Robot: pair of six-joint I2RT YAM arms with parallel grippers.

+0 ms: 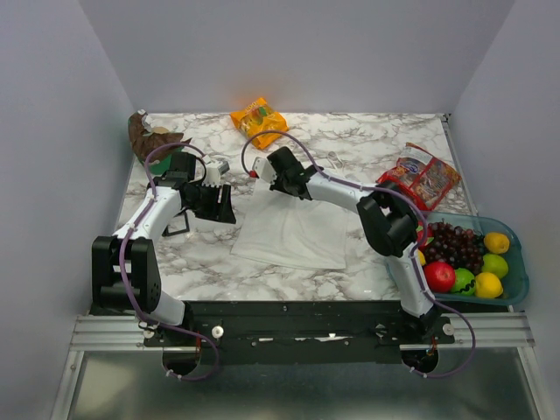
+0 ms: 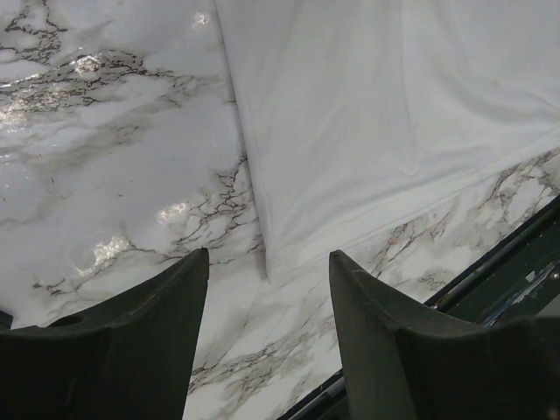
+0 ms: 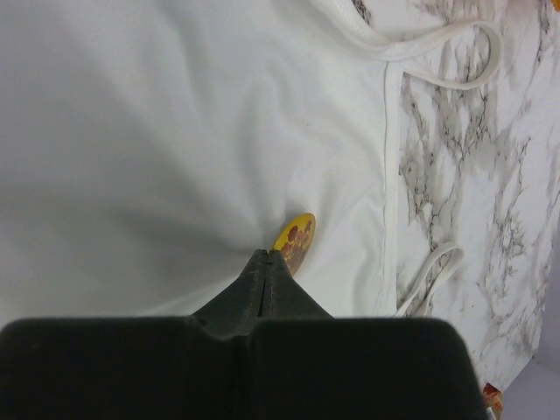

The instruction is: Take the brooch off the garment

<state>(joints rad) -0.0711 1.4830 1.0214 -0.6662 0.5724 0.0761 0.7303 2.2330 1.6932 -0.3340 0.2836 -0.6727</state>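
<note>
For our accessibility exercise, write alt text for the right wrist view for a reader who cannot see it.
The right hand, fingers closed, pinches the edge of the small yellow brooch on the white garment, whose cloth puckers toward it. Marble table shows at right.

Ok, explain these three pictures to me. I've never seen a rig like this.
These are two robot arms bolted to a marble table, each ending in two fingers. The wide picture looks down from above; the other two come from wrist cameras. A white garment lies in the middle, with an orange snack bag and a tray of fruit nearby. The left fingers are open and empty over the garment's corner. The right fingers are shut at the edge of a small yellow brooch; whether they pinch brooch or cloth is unclear.
</note>
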